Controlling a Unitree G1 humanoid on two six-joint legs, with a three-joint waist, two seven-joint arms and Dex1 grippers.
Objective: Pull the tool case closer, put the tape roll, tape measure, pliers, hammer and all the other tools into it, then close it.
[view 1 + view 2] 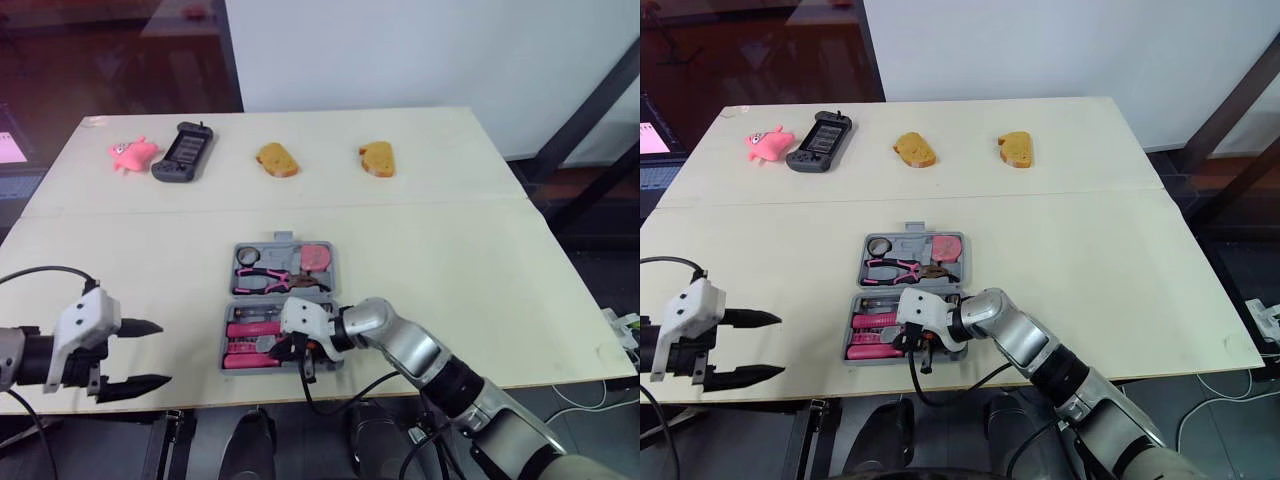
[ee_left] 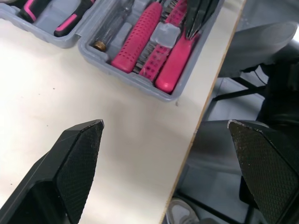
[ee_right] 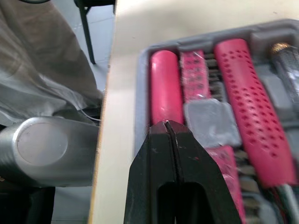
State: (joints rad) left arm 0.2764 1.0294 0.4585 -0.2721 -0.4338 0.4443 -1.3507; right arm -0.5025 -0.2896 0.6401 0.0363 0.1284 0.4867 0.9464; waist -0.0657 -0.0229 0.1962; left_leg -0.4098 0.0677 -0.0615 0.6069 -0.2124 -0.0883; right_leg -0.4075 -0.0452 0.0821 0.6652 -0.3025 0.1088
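Tool case lies open on the worktop, close to the front edge, both halves flat.

Head views, far half: tape roll at the left, pliers with pink grips below it, pink tape measure at the right. Near half: a row of pink-handled tools lying side by side.

Right gripper is over the near half. Its wrist view shows the jaws pressed together with nothing between them. The tips sit over the smooth pink handle, the one nearest the worktop's front edge, with a dotted pink handle further in. Contact with the handle: cannot tell.

Left gripper hangs at the front-left edge of the worktop, well apart from the case, jaws spread wide and empty. Its wrist view shows one fingertip over the worktop and the other past the edge, and picks out a brass-tipped shaft beside the dotted handle.

Far side of the worktop, head views: pink toy, black handheld device, two bread pieces.
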